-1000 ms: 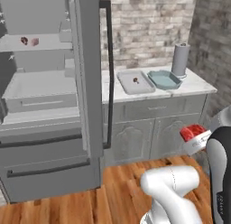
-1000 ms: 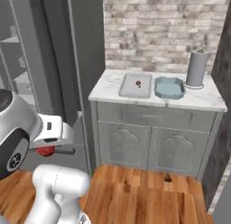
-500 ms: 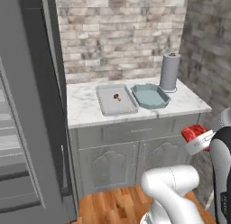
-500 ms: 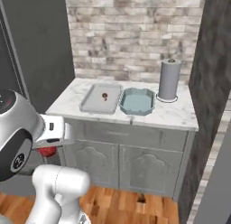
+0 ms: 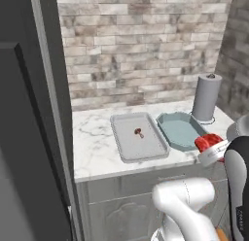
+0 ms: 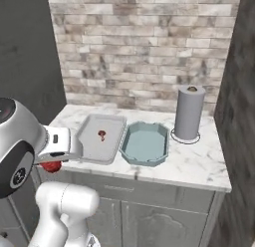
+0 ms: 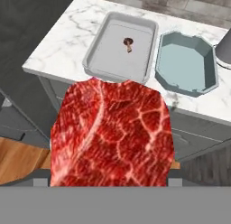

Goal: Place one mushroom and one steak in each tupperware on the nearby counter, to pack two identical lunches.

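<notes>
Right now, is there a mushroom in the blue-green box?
No, the teal tupperware is bare inside; the mushroom lies in the grey tupperware beside it.

One mushroom (image 5: 139,133), one steak (image 7: 113,133), two tupperware (grey (image 5: 124,147), teal (image 5: 168,133)), one paper-towel roll (image 5: 206,97).

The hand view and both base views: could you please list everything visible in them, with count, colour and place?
counter: one, white marble, over grey cabinets.
grey tupperware: one, light grey, on the counter's middle.
mushroom: one, brown-capped, inside the grey tupperware.
teal tupperware: one, beside the grey one, nothing inside.
paper towel roll: one, grey, upright beyond the teal tupperware.
brick wall: behind the counter.
steak: one, bright red, in the gripper.
gripper: one, holding the steak short of the counter.
</notes>
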